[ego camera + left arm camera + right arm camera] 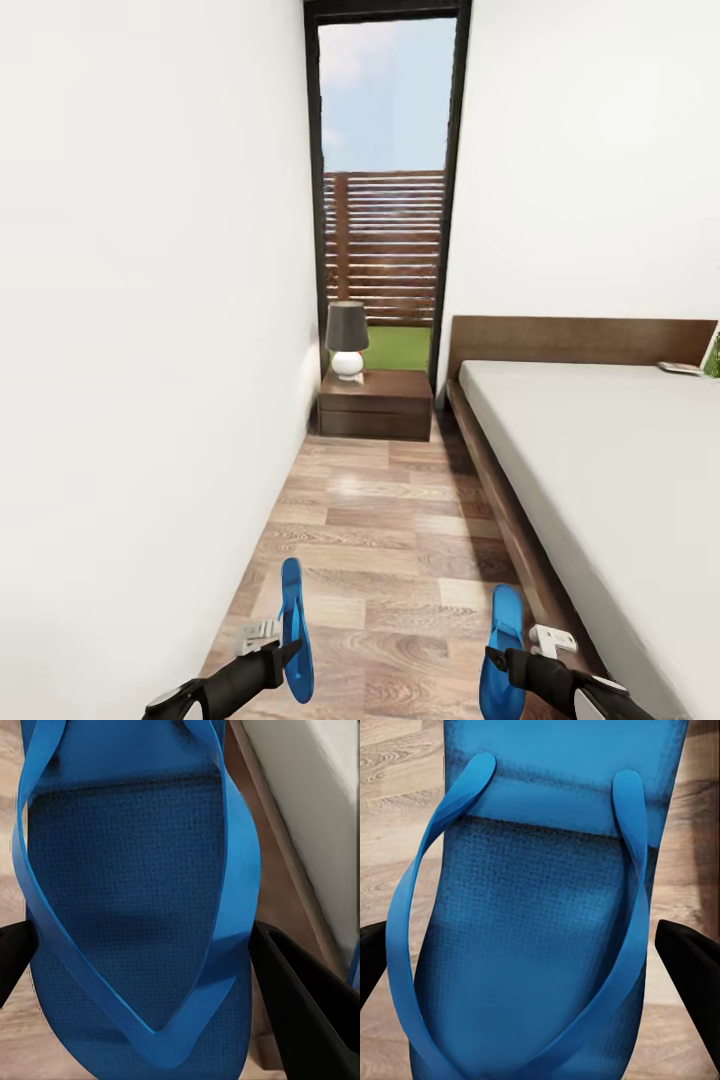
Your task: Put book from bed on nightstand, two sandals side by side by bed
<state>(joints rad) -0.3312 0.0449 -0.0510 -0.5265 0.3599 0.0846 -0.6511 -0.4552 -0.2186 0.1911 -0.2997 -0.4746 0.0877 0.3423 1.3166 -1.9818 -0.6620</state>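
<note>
Left jaws [283, 650] grip one sandal [293, 630]; right jaws [497, 660] the other sandal [502, 650]

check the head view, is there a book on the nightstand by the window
No. The nightstand carries a lamp and no book.

A strip of bare wood floor [390, 530] runs ahead, hemmed by the white wall [150, 350] on the left and the bed [600, 460] frame on the right. At its far end the nightstand [376, 403], carrying a lamp [347, 338], closes the lane below the window [385, 190]. Each tool, left [285, 650] and right [500, 660], carries a blue sandal [293, 625] [503, 650] on edge, with open floor between the two.
</note>
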